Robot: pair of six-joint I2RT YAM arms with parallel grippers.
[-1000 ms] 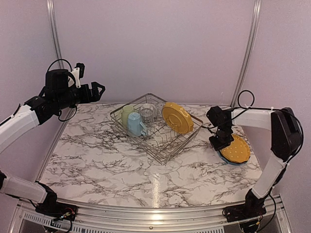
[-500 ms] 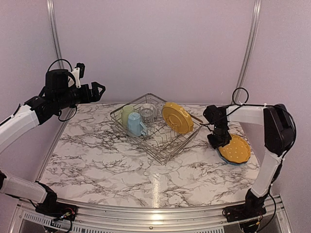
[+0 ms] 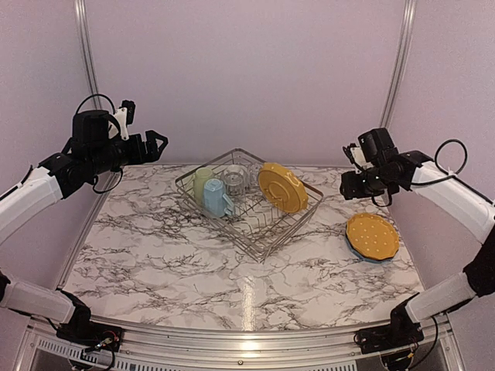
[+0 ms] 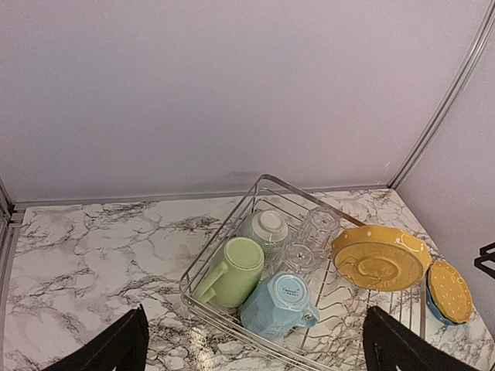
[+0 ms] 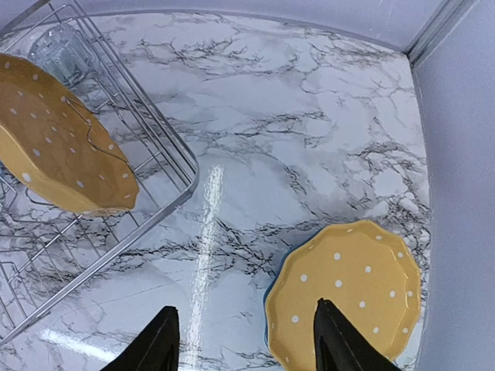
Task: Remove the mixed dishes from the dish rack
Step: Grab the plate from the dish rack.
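Yellow-orange plate (image 5: 344,297) lies unloaded on the desk (image 3: 193,263); left tool (image 3: 158,145) and right tool (image 5: 246,344) gape empty; next, pinch the dish rack's (image 3: 255,228) upright plate (image 3: 282,187).

The top external camera sits high at the near edge of the table (image 3: 193,263) and looks down and forward across all of it to the back wall (image 3: 247,77). The left wrist camera looks down from high on the left, well apart from the dish rack (image 4: 220,232). The right wrist camera faces steeply down, nearer, off to the right of the rack. All 3 views share the rack, its upright yellow plate (image 3: 282,188) and the flat yellow plate (image 3: 373,236) on the table.
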